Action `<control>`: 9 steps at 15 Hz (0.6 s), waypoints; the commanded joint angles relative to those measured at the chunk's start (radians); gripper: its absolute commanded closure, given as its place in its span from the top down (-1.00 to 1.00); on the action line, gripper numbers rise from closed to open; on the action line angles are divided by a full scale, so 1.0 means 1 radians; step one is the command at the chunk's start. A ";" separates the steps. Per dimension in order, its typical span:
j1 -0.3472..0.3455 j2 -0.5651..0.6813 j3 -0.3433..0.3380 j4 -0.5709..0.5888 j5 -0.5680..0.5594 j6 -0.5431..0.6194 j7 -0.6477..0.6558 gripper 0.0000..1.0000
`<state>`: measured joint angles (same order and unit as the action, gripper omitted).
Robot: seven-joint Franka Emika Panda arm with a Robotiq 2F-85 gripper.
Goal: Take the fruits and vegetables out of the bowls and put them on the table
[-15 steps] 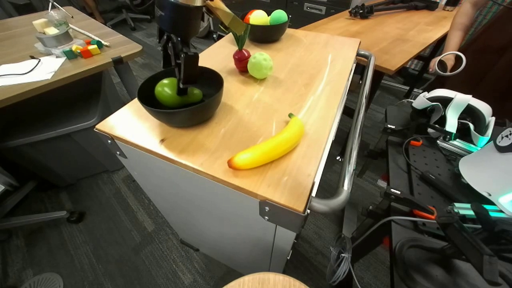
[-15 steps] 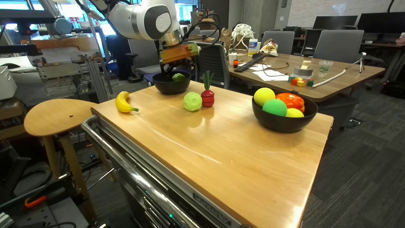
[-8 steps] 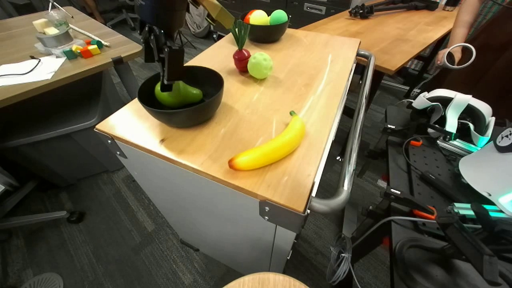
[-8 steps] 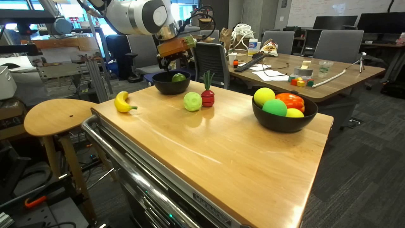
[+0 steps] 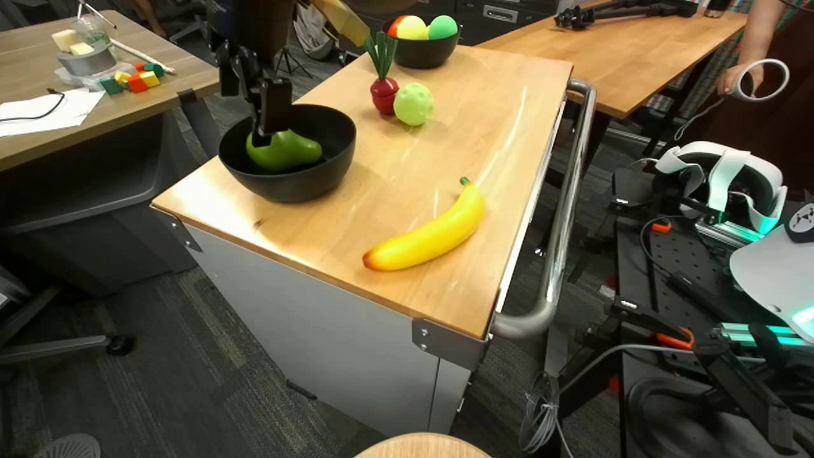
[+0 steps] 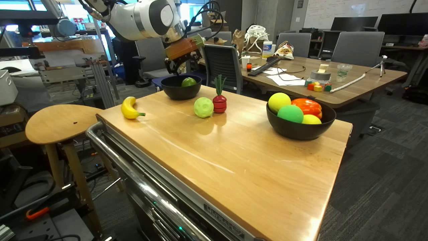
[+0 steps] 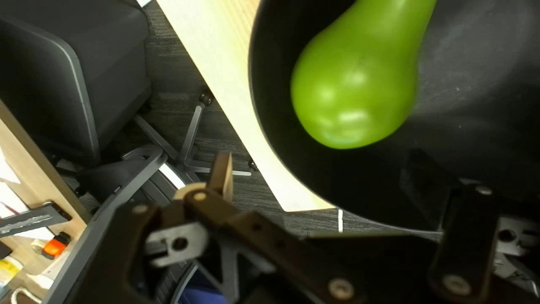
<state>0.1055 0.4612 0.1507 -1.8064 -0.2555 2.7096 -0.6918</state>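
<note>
A green pear-shaped fruit (image 7: pixel 354 80) lies in a black bowl (image 5: pixel 299 188) at the table's corner. My gripper (image 7: pixel 322 181) stands open at this bowl, holding nothing. In the wrist view one finger (image 7: pixel 221 175) is outside the rim, past the table's edge; the dark opposite finger is over the bowl's inside. A yellow banana (image 5: pixel 429 232), a pale green ball (image 6: pixel 203 107) and a red vegetable with green leaves (image 6: pixel 219 103) rest on the wooden table (image 6: pixel 217 157). The far black bowl (image 6: pixel 297 131) holds a red pepper (image 6: pixel 307 107), a green ball (image 6: pixel 290 113) and yellow balls (image 6: pixel 279 101).
A metal bar handle (image 5: pixel 566 210) runs along one table side. Beside the table stand a round wooden stool (image 6: pixel 63 122) and a cluttered desk (image 6: pixel 354 87). A chair (image 6: pixel 220 67) is behind the bowl under my gripper.
My gripper has drawn up and away from the green pear-shaped fruit, which stays in its bowl. The banana has shifted very slightly. A person's hand with a white ring has moved.
</note>
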 commanded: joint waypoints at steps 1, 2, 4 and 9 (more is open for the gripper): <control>0.019 -0.063 -0.032 -0.084 -0.073 0.059 0.069 1.00; 0.020 -0.072 -0.035 -0.099 -0.087 0.066 0.082 1.00; 0.019 -0.089 -0.033 -0.135 -0.108 0.080 0.105 1.00; 0.016 -0.096 -0.036 -0.190 -0.158 0.123 0.134 1.00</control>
<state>0.1098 0.3948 0.1365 -1.9510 -0.3708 2.7866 -0.5932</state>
